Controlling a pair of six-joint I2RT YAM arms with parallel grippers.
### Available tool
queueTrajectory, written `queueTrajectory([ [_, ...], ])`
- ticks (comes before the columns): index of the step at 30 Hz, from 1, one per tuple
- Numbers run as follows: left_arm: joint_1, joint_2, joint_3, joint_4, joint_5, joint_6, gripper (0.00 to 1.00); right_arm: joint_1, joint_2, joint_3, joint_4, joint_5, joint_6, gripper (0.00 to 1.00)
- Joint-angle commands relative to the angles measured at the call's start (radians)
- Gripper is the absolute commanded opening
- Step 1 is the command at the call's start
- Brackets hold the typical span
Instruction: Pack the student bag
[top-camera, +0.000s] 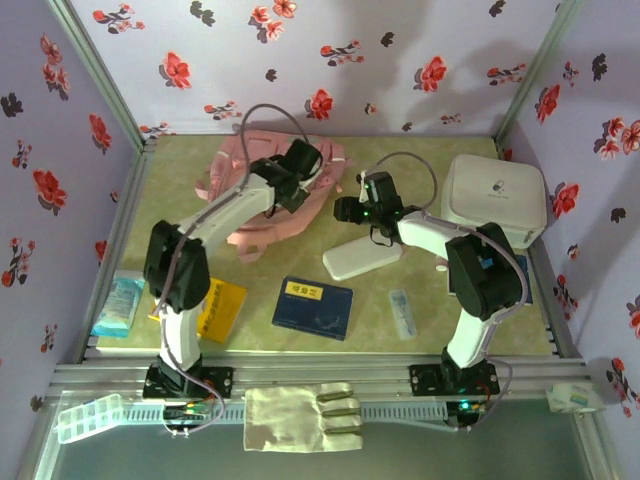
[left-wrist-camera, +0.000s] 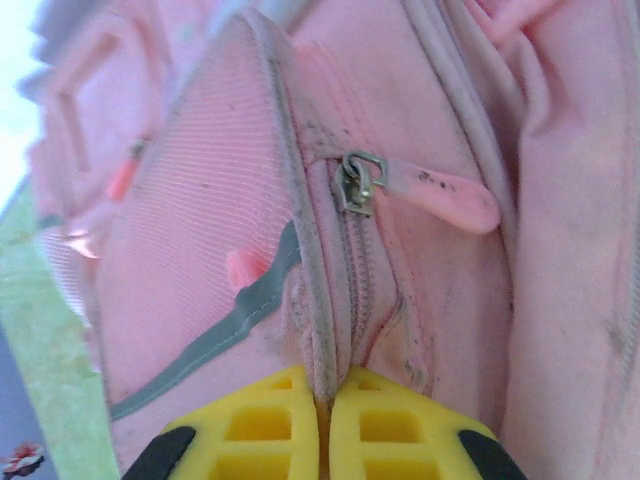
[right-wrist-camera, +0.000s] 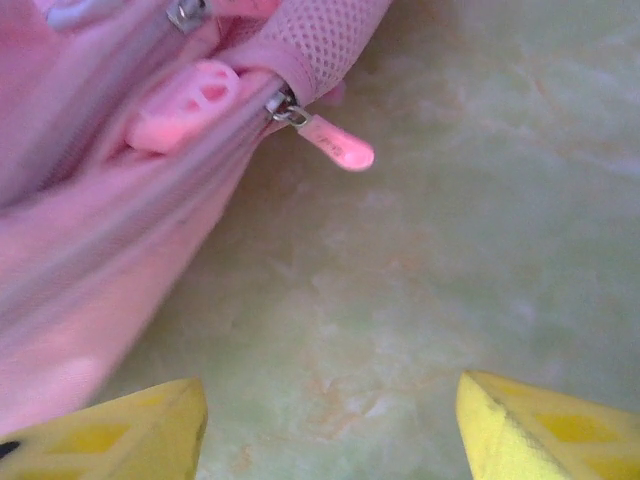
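Toward far tabletop (top-camera: 420, 330), flat, long axis roughly left-to-right: student bag (top-camera: 232, 165). Left jaws pinched shut on its seam (left-wrist-camera: 318, 340); right jaws wide open, empty.

No legible text or labels.

The student bag (top-camera: 235, 165) is being recorded at the far left-centre of the table (top-camera: 180, 180). The left gripper (left-wrist-camera: 322, 395) is being pressed onto the bag from above, jaws together on a fabric seam just below a zipper pull (left-wrist-camera: 440, 195). The right gripper (right-wrist-camera: 330, 400) is being held just right of the bag, jaws apart over bare table. A hard box (top-camera: 495, 195) is being noted far right. A flat case (top-camera: 360, 260) is lying between bag and box, nearer. A booklet (top-camera: 313, 307) is lying in front of the case, with a small tube (top-camera: 402, 312) to its right and a thin book (top-camera: 225, 305) to its left. A packet (top-camera: 118, 305) is lying at the left edge, and a glove (top-camera: 300, 410) on the near rail.
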Motion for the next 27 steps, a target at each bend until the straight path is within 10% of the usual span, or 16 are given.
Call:
queueTrajectory([
  [1,-0.001,-0.138,-0.03,0.121,-0.039,-0.01,0.01,-0.03,-0.029,0.005,0.083,-0.071,-0.165,0.65],
  [17,0.007,-0.263,-0.126,0.155,-0.034,0.0,0.0,-0.166,0.098,0.078,0.163,-0.537,-0.336,0.56],
  [27,0.007,-0.266,-0.114,0.15,-0.029,-0.002,0.0,-0.149,0.148,0.065,0.187,-0.623,-0.383,0.53],
])
